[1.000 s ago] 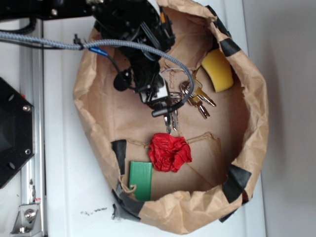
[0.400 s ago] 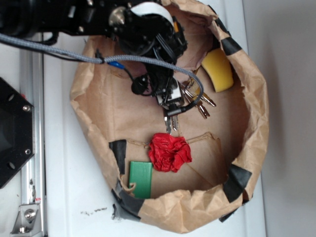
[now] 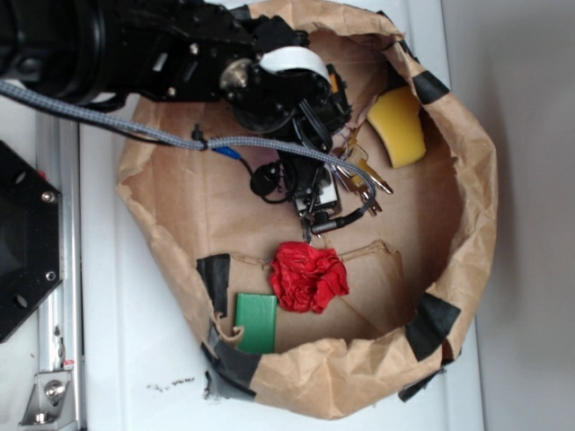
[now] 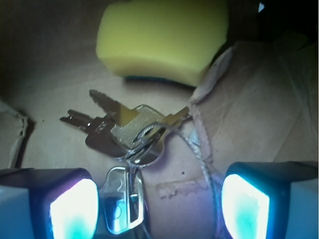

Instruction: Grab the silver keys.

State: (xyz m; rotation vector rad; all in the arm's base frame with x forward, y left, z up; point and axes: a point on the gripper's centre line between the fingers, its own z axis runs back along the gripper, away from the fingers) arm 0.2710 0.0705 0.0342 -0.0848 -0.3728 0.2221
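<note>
The silver keys [image 4: 132,132] lie flat on the floor of the brown paper bag [image 3: 467,224], their blades fanning from the ring toward the upper left of the wrist view, just short of the yellow sponge [image 4: 164,40]. The gripper [image 4: 159,206] hangs over them, jaws spread wide and empty, one key head between the pads. A red crumpled cloth [image 3: 308,277] and a green block [image 3: 256,323] share the bag.

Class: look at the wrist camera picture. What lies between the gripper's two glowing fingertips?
In the wrist view, part of the bunch of silver metal keys lies between the open gripper fingertips: one grey key, nearer the left one. Brown paper fills the rest.
</note>
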